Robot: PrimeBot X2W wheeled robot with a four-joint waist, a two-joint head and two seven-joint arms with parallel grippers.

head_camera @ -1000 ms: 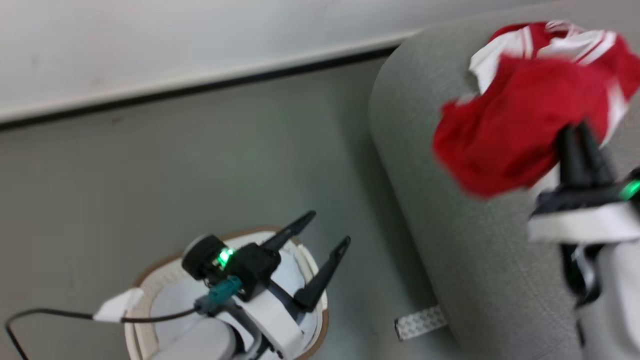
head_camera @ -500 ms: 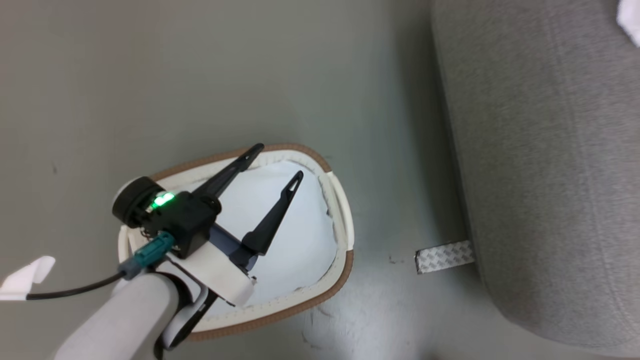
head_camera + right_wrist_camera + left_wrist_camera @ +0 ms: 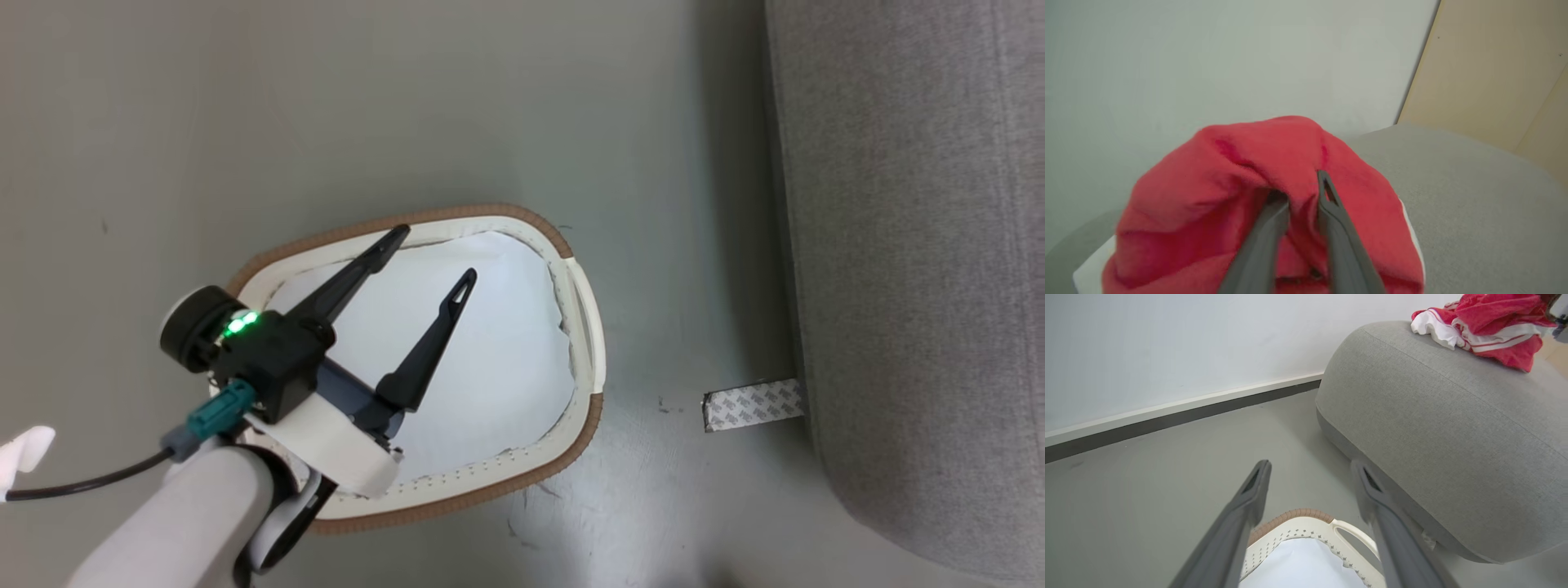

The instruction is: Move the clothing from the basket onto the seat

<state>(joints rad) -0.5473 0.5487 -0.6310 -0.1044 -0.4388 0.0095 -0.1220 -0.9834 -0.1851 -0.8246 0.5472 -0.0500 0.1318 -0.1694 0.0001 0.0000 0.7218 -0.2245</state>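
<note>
Grey floor [image 3: 408, 106]. Left gripper [image 3: 434, 255], fingers spread wide and empty, hovers over the basket [image 3: 589, 343], its pale pad [image 3: 498, 351] showing. Rightward, atop the seat [image 3: 914, 245], the clothing [image 3: 1494, 318] sits pinched in the nearly closed right gripper [image 3: 1300, 185]. Compared with a second ago, the head camera has swung down onto the basket.

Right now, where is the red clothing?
The clothing lies on top of the grey seat, at the upper right of the left wrist view; the right claw pinches its red fabric.
</note>
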